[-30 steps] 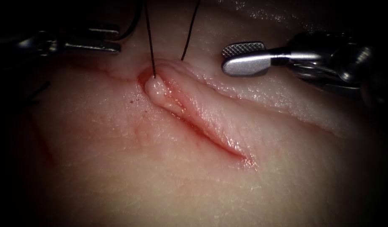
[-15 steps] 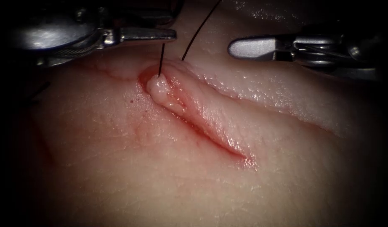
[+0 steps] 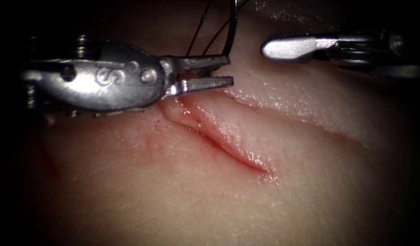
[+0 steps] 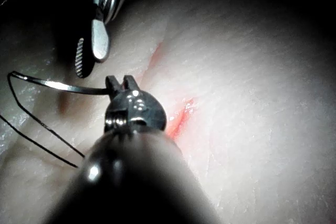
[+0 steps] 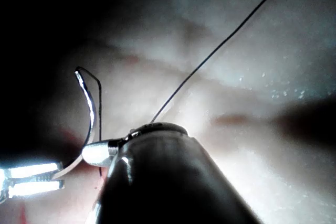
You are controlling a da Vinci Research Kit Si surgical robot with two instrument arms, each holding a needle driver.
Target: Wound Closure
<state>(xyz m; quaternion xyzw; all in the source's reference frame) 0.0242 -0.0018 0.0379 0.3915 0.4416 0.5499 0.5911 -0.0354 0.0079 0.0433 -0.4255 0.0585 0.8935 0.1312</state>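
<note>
We are seeing the cut running down-right across mid-frame in the tissue. Behind it, the left tool is clamping the needle (near its tip), clear of tissue. Thread is trailing upward. Upper right, the right tool is hovering; jaws slightly apart, empty. Slack thread risks snagging.
</note>
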